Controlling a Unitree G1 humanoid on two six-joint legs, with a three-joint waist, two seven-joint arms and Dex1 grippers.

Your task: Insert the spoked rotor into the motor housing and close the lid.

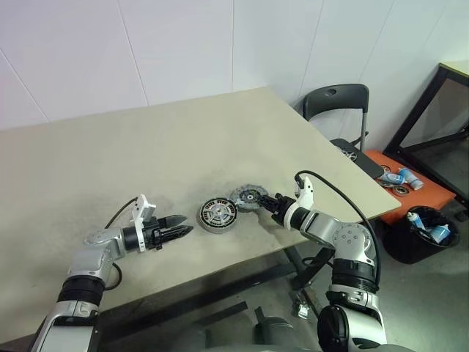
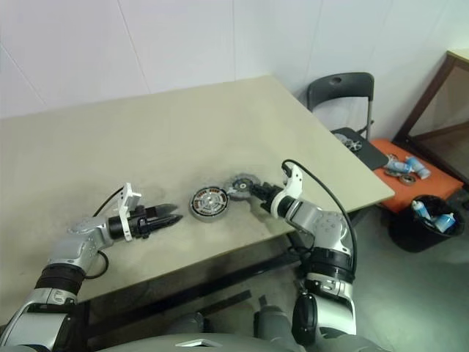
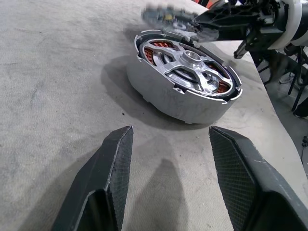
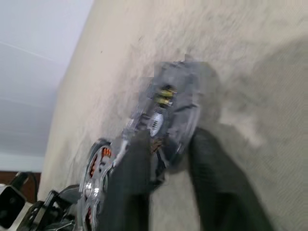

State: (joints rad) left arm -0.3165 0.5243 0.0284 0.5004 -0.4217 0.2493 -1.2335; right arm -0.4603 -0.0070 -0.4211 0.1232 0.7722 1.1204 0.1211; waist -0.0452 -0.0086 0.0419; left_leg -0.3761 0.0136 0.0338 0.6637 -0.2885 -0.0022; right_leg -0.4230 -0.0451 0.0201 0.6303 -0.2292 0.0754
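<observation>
Camera layout: head stereo pair and two wrist cameras.
Head views look down over the table [image 1: 146,139] from above; wrist views sit close, low over it, sharing the motor housing [image 3: 185,79].

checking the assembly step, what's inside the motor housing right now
Inside the motor housing: copper windings around the rim under a silver spoked plate with a centre hub. What lies beneath the plate is covered.

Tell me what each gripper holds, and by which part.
The right gripper pinches the dark round lid at its rim, lifted beside the motor housing. The left gripper is open, holding nothing.
</observation>
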